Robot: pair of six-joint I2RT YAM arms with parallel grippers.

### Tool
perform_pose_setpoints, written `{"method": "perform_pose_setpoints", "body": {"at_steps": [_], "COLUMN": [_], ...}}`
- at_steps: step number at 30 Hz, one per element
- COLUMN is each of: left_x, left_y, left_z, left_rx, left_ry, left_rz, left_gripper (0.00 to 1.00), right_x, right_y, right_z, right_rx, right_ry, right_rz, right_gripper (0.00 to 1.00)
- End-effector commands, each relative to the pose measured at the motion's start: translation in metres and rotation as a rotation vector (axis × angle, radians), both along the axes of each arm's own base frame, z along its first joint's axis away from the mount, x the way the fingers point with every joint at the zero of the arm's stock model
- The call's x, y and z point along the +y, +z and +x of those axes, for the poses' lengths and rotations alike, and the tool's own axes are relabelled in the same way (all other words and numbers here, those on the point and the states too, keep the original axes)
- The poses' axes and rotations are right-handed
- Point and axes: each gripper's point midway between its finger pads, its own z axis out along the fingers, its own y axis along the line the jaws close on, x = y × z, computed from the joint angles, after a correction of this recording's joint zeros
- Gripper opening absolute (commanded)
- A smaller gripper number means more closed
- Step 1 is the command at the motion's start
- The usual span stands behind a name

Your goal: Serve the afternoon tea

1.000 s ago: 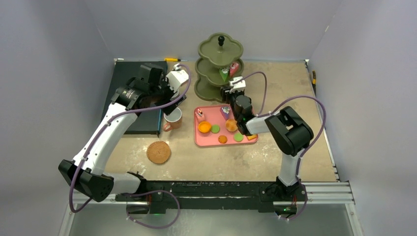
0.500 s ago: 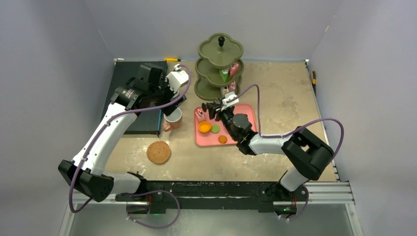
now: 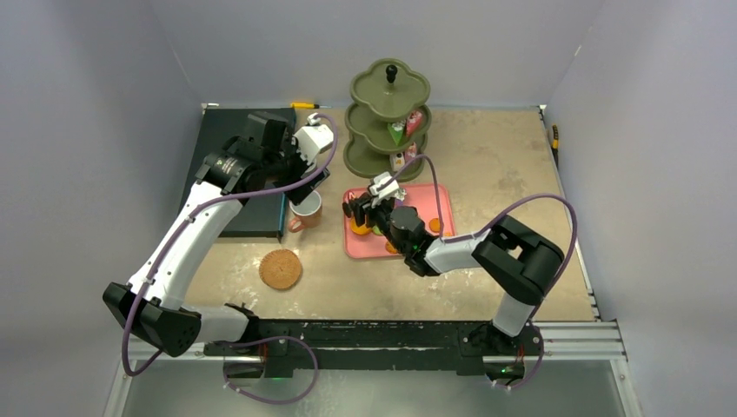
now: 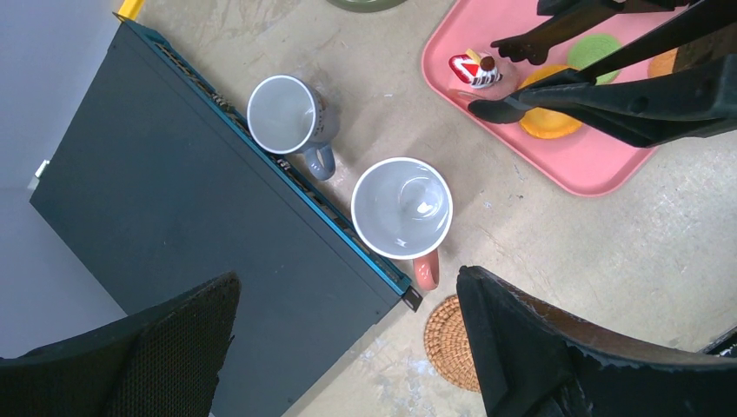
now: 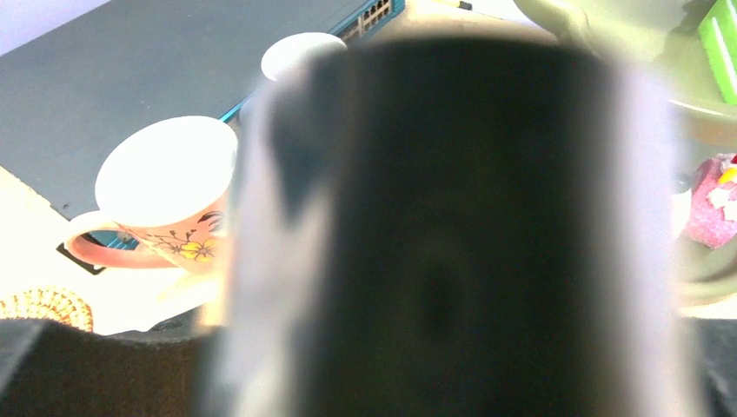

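We see the orange mug (image 4: 401, 208) standing upright on the counter (image 3: 504, 174), mouth up, its handle pointing toward the woven coaster (image 4: 452, 343). The grey mug (image 4: 291, 117) stands just beside it, also upright, with its handle turned toward the orange mug. Both sit along the edge of the dark box (image 4: 174, 200). The left gripper (image 4: 348, 282) hangs above them, jaws spread wide and holding nothing.

The right gripper (image 3: 374, 207) has its jaws closed on the black tongs (image 4: 608, 95). Their long axis runs across the pink tray (image 4: 600, 174) toward its corner nearest the mugs. The tong tips are apart on either side of a cake slice (image 4: 474, 71); we cannot tell whether they touch it. An orange round (image 4: 547, 122) and a green round (image 4: 595, 49) lie on the tray beside it.
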Motion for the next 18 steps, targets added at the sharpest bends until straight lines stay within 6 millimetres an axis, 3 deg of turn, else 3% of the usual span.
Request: {"method": "perform_pose_setpoints", "body": {"at_steps": [1,5,8,13,18], "left_x": [0.0,0.0,0.0,0.002,0.003], "left_y": [0.023,0.019,0.018,0.021,0.019], "left_z": [0.003,0.003,0.004,0.003,0.002], "left_rx": [-0.058,-0.053,-0.053,-0.063,-0.061], "left_ry": [0.01,0.011,0.013,0.012,0.014], "left_rz": [-0.04,-0.036,-0.033,-0.029,-0.023], "left_gripper": [0.95,0.95,0.95,0.95,0.95], "right_x": [0.012,0.013,0.007,-0.012,-0.036], "right_y": [0.026,0.034,0.051,0.075,0.079], "right_z": [0.008,0.012,0.023,0.048,0.074], "right_rx": [-0.045,-0.067,-0.101,-0.141,-0.163], "right_ry": [0.0,-0.011,-0.047,-0.116,-0.196], "right_rz": [0.066,0.056,0.064,0.094,0.103], "right_gripper": [0.54,0.36,0.28,0.28,0.28]}}
